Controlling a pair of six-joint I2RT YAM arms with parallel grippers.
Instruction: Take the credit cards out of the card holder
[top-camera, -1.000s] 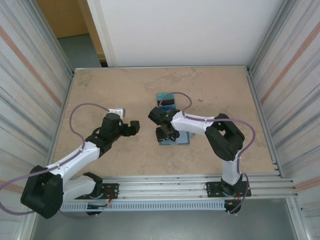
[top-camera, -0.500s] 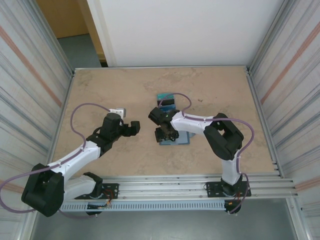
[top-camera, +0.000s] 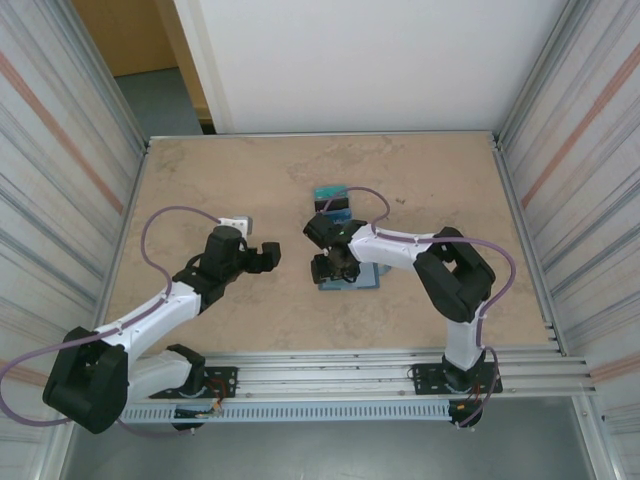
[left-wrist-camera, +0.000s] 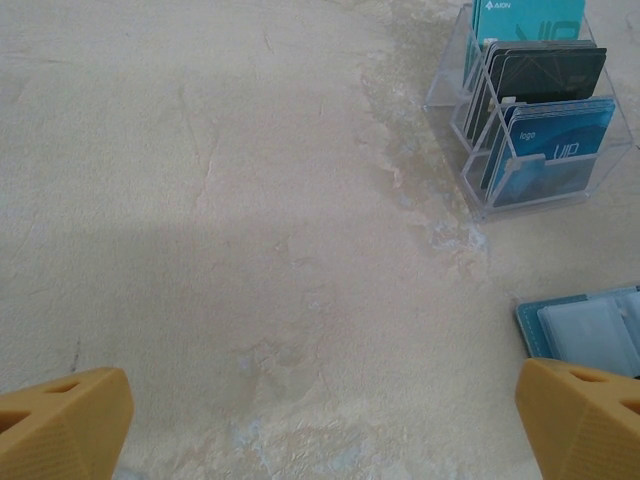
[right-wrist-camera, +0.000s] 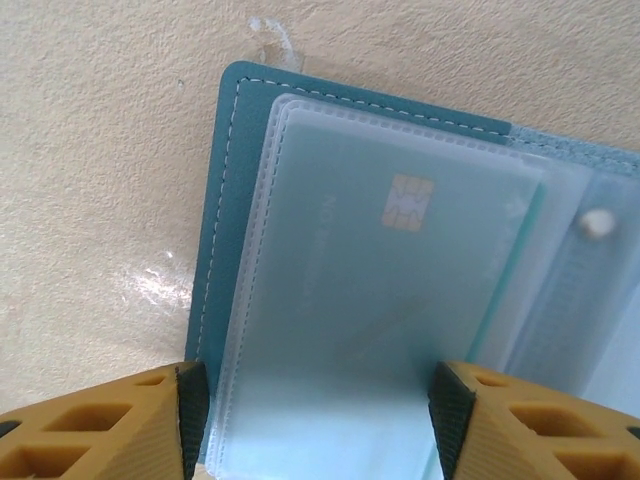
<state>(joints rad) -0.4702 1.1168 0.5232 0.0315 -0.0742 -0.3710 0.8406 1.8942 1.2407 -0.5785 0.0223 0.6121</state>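
While right hand (right-wrist-camera: 315, 420), fingers (right-wrist-camera: 100, 430) apart, straddles card holder (right-wrist-camera: 225, 200) at frame bottom, credit card (right-wrist-camera: 400, 280) sits pocketed; next: prob. pinch its edge, slide out.

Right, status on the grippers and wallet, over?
Left gripper open over the table. Right gripper open above wallet. Teal card tucked inside. Card rack stands apart.

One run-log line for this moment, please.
left hand: open, above table | right hand: open, over card holder | chip card: in holder's clear sleeve | clear rack: stored cards inside
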